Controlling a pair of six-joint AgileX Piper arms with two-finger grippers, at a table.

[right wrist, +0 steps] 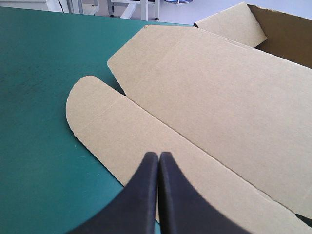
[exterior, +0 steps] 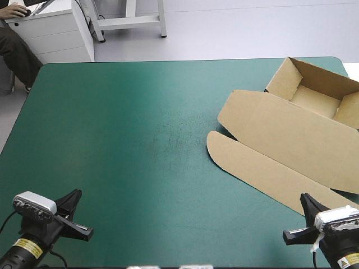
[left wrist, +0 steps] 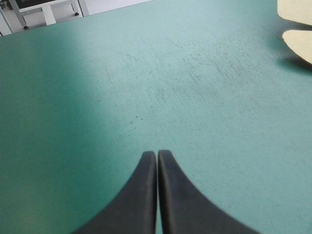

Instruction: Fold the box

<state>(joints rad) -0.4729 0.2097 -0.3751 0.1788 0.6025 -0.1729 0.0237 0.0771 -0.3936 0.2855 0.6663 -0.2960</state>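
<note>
Cover (exterior: pixel 140 140) bare ahead of left gripper (left wrist: pixel 157 154); both pressed together, so right gripper (right wrist: pixel 159 155) should part before pinching box flap (right wrist: pixel 109 129) beneath.

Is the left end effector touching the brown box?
Apart. In the high view, wide teal-green cover lies between the left end effector and the box.

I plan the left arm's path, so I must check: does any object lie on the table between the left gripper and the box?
Nothing visible does. Only bare teal-green cover lies between the shut left gripper and the box, which sits toward the cover's far right.
</note>
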